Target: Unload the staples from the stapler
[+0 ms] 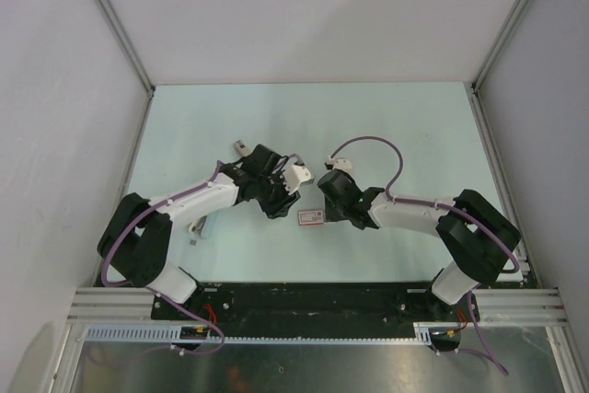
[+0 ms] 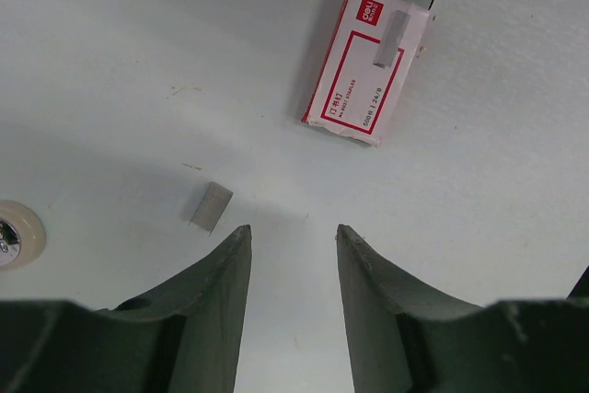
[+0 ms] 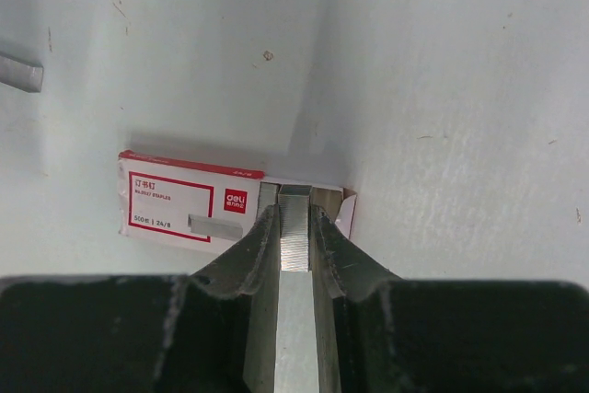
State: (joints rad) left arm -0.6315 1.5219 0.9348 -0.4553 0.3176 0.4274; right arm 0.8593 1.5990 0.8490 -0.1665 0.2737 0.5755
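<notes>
The thing to be emptied is seen to be a small staple box [image 3: 175, 200], white with red edging. It lies flat on the table [image 1: 396, 117] between the two arms. The right gripper [image 3: 294, 213] is set at the box's open end, and its jaws are drawn narrow on a strip of staples [image 3: 294, 236]. The strip is pinched by its long sides, with its far end at the mouth of the box beside the loose flap; how much of it sits inside cannot be told. The left gripper [image 2: 293, 232] is held low over the table on the other side of the box, its jaws parted about halfway with nothing between them. A second, short strip [image 2: 211, 206] lies loose on the table just beside one of its fingers. The step in hand is judged to be the drawing of the pinched strip clear of the box. This is best done by a straight pull along the box's length, kept low and level, so that the strip is not bent or snapped. The pinch should not be tightened, since the strip could be crushed or broken apart. As the box is light and unheld, it may be dragged along; the left gripper could be brought down on its closed end to pin it.
</notes>
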